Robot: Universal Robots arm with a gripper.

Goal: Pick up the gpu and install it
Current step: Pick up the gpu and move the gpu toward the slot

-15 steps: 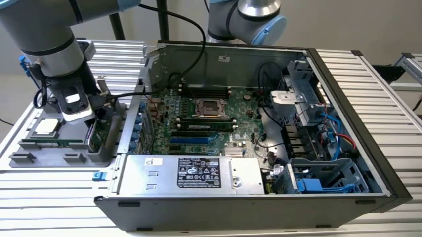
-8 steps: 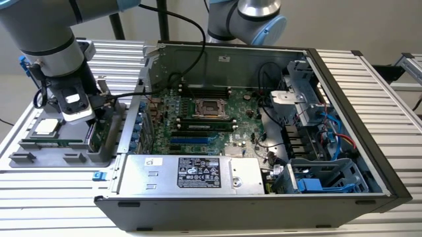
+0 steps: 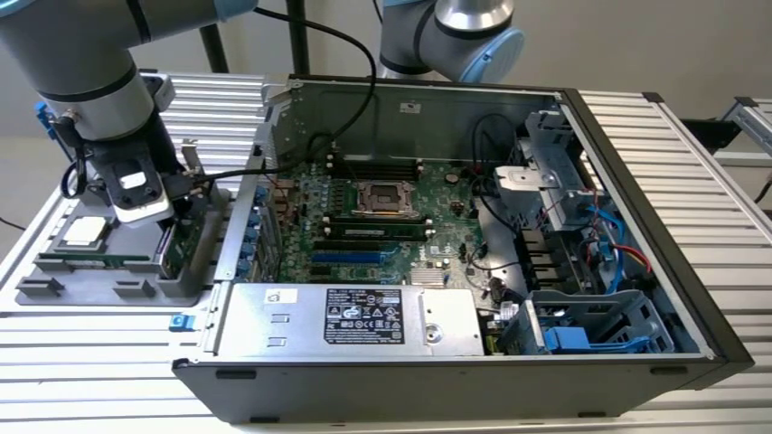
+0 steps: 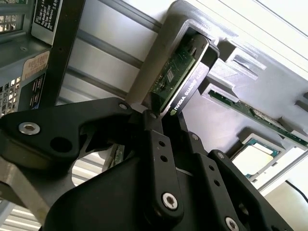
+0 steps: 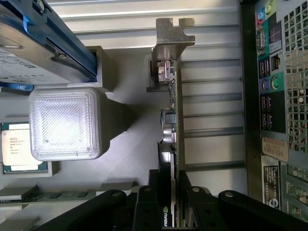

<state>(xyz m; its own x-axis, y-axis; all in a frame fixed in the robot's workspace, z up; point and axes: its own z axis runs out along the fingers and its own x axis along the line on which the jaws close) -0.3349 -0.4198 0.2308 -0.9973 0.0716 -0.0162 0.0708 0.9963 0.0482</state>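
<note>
Where the grey holder (image 3: 72,291) lies at the exterior view's left of the open computer case (image 3: 675,190), we list the gpu (image 3: 173,246) standing on edge in its slot. In the first wrist view we record the gripper (image 5: 175,195), jaws clenched on the card, one finger against each face, the silver bracket (image 5: 171,32) at the far end.

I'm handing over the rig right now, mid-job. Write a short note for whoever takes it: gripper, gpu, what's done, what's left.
Gripper: set over the gpu, straddling its edge; the jaws are closed on it.
Gpu: standing on edge in the grey parts holder, at the exterior view's left, beside the open computer case.
Done: the arm has reached the card.
Left: the gpu is not yet lifted out of the holder and not yet on the motherboard.
</note>
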